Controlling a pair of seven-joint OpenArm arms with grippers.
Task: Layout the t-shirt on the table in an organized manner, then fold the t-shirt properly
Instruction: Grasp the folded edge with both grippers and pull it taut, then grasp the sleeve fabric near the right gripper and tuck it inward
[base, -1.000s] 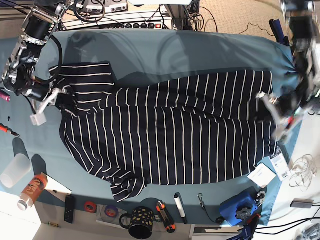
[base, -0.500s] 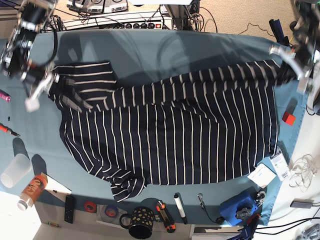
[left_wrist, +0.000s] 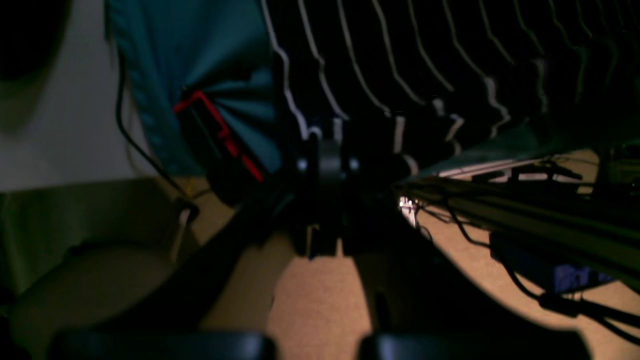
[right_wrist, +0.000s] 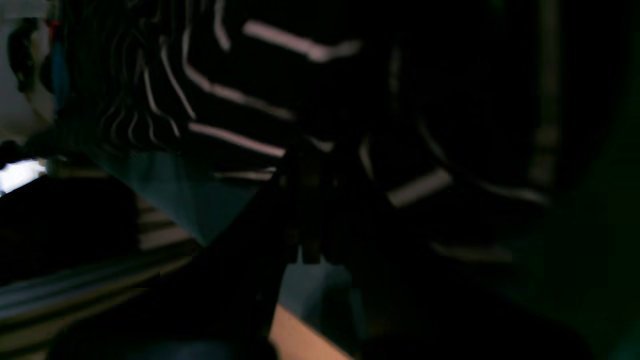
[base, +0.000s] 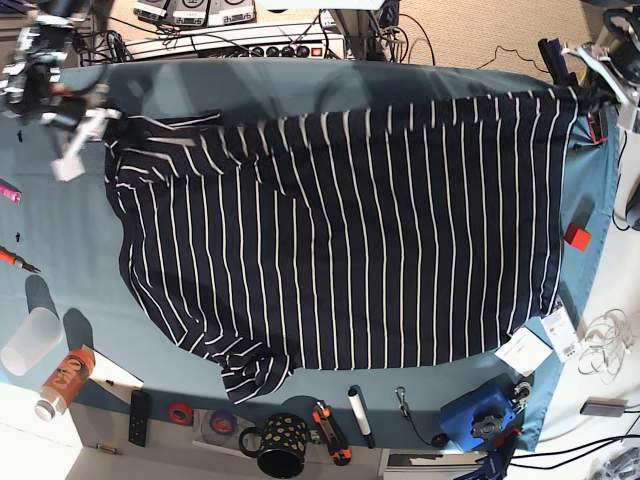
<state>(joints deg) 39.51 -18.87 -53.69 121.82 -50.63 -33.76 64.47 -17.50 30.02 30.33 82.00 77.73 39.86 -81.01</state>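
The t-shirt (base: 340, 240), dark navy with thin white stripes, lies spread wide over the teal table (base: 300, 85). Its far edge is stretched taut between my two grippers, and one sleeve is bunched at the near side (base: 250, 372). In the base view my left gripper (base: 585, 92) sits at the far right corner, shut on the shirt's hem. My right gripper (base: 108, 125) sits at the far left, shut on the shoulder end. In the left wrist view the left gripper (left_wrist: 327, 145) pinches striped fabric (left_wrist: 400, 75). The right wrist view is dark; the right gripper (right_wrist: 310, 160) is shut on the fabric (right_wrist: 225, 100).
Along the near edge stand a plastic cup (base: 30, 340), an orange bottle (base: 65, 380), a remote (base: 140, 417), a spotted mug (base: 278, 445), a marker (base: 358, 415) and a blue tool (base: 480, 415). A red block (base: 577, 236) sits right. Cables and a power strip (base: 270, 45) lie beyond the far edge.
Both grippers have moved toward the far edge of the table, drawing the folded-over upper layer of the shirt out flat. The shirt now covers a wider area.
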